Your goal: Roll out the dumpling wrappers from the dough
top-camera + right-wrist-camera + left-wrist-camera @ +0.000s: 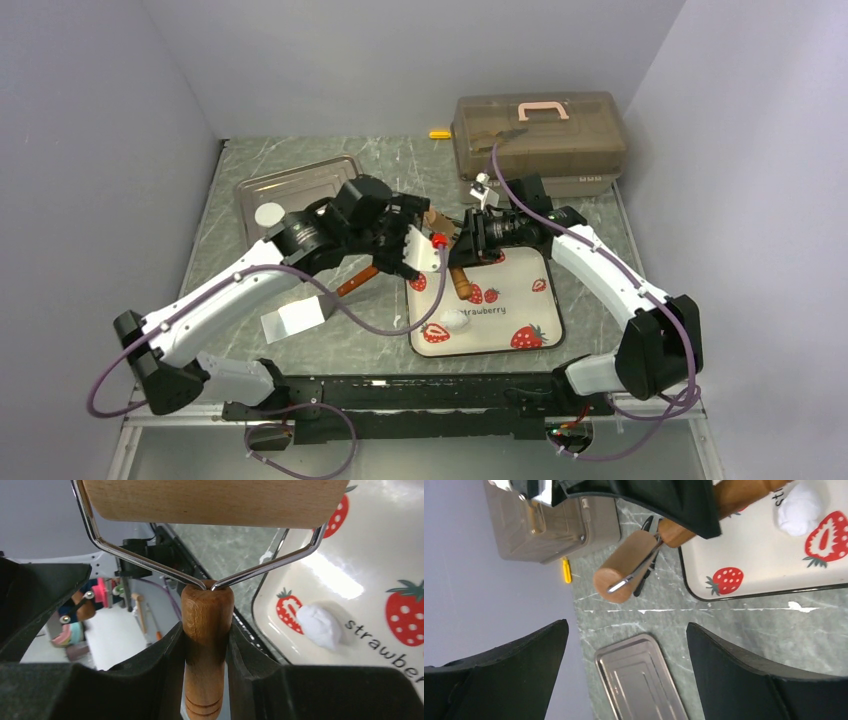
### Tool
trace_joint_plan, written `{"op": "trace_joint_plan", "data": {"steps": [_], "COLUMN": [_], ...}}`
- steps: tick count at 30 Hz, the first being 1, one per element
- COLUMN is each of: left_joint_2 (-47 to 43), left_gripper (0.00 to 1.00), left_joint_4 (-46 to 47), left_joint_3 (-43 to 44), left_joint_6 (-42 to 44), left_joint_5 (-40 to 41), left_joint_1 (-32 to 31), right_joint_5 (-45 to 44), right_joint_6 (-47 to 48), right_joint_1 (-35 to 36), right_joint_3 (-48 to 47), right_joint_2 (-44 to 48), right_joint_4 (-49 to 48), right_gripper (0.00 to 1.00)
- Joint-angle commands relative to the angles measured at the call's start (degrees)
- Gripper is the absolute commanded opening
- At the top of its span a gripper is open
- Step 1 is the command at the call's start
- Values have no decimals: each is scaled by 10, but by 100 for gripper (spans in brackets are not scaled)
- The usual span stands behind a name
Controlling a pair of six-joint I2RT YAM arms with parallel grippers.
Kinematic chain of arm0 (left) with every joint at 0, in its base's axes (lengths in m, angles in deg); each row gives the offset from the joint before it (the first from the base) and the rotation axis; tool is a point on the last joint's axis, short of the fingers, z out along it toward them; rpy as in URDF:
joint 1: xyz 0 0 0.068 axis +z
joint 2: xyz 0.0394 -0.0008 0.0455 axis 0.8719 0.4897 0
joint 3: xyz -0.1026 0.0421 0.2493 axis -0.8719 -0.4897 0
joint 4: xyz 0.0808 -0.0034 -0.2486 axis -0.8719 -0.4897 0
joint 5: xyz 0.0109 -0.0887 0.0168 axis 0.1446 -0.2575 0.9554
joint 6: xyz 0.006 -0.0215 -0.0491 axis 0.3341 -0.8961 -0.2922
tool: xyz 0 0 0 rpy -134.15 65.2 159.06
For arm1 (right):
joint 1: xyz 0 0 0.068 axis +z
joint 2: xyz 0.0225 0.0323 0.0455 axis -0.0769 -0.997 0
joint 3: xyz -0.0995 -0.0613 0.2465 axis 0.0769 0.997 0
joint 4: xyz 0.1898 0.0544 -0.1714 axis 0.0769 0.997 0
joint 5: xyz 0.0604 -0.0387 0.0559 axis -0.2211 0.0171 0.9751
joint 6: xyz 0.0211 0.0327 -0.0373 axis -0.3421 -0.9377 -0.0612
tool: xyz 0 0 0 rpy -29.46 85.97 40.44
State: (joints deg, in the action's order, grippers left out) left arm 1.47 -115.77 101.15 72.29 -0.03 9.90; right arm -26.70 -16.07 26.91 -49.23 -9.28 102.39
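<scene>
Right wrist view first: what are we holding?

— Our right gripper is clamped on the wooden handle of the roller, one finger on each side. The barrel hangs out in front on its wire yoke, free to turn.

And the dough?

— The dough is a small white lump on the strawberry plate, toward the plate's near left corner in the top view, apart from the roller. We judge it unflattened, so the rolling proper is ahead of us.

Why is our left gripper there?

— Our left gripper stands wide open with nothing between its fingers, near the roller's barrel by the plate's left edge. We guess it is there to steady the roller or the plate; we cannot tell which.

Anything finished?

— One dumpling wrapper, a flat white disc, lies on the metal tray on the worktop, well apart from the plate. We take it that finished ones go on the tray, which keeps the plate free for rolling.
</scene>
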Motion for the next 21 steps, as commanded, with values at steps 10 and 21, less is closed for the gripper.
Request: {"op": "trace_joint_plan", "data": {"steps": [10,21], "left_joint_2": [91,132], "left_gripper": [99,99], "left_joint_4": [-110,-88], "left_joint_3": [116,104], "left_joint_6": [114,182], "left_joint_5": [32,-56], "left_joint_1": [-61,-32], "right_joint_5": [58,94], "right_joint_6": [45,-69], "right_joint_1": [6,39], "right_joint_3": [-76,-3], "right_joint_2": [-38,-14], "right_joint_4": [35,-130], "right_gripper": [0,0]}}
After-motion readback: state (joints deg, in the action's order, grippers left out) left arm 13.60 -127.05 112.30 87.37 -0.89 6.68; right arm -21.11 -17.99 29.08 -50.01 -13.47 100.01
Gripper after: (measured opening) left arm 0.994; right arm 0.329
